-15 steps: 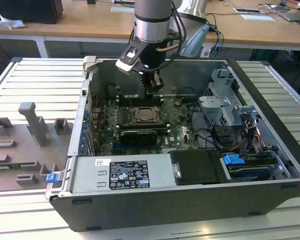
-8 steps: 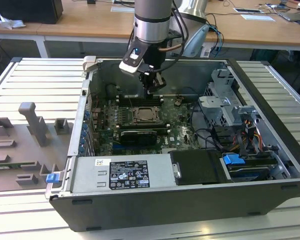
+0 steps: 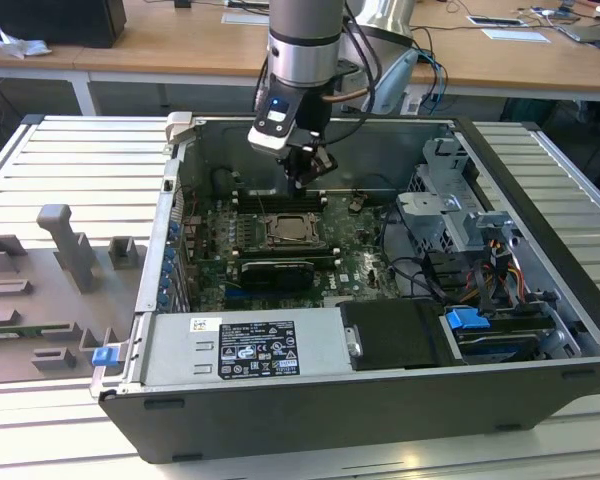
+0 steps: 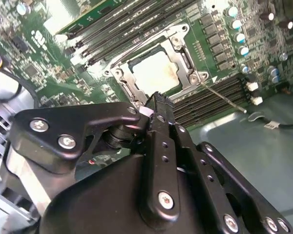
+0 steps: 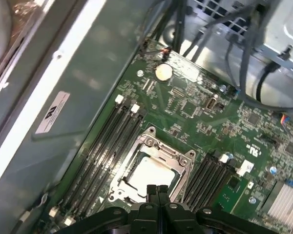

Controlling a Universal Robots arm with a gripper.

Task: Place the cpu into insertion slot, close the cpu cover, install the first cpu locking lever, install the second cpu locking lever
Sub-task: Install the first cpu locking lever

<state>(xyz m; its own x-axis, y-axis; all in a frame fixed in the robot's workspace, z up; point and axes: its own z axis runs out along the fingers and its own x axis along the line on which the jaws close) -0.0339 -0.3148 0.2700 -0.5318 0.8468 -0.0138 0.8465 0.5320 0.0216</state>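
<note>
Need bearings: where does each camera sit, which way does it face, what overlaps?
Exterior view: off the arm, looking down into the open computer case; arm and gripper hang over the cpu.
First wrist view: on the wrist, facing down past the shut fingers at the cpu.
Second wrist view: on the wrist, facing along the gripper body at the cpu.
Shared: cpu within its cpu cover.

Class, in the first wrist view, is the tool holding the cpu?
No, the cpu lies in the insertion slot, framed by the cpu cover, while the tool is shut on nothing.
</note>
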